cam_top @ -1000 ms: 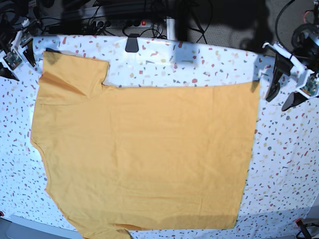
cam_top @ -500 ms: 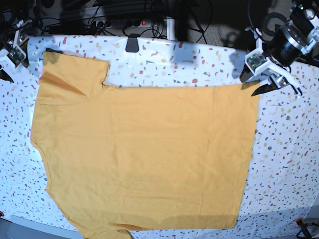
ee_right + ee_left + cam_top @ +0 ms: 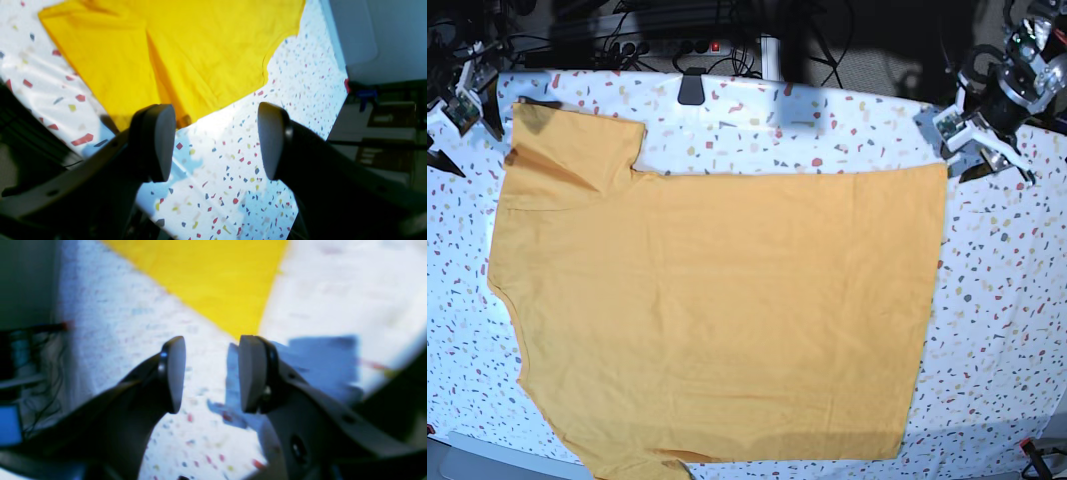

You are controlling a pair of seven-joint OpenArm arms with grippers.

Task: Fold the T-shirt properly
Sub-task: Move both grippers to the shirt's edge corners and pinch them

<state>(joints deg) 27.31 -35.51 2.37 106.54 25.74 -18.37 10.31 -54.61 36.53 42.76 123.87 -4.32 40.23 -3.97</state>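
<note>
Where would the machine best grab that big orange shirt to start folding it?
Probably at the corners on the far edge. The T-shirt lies flat, so only edges and corners offer a lip. The left pincer, open, hovers beside the hem corner; the right pincer, open, is beside the sleeve. Each would come down from outside the cloth.

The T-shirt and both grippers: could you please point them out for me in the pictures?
T-shirt (image 3: 717,310): base view, middle of the flat body.
Left gripper (image 3: 211,373): left wrist view, gap between open fingertips.
Right gripper (image 3: 215,143): right wrist view, gap between open fingertips.
</note>
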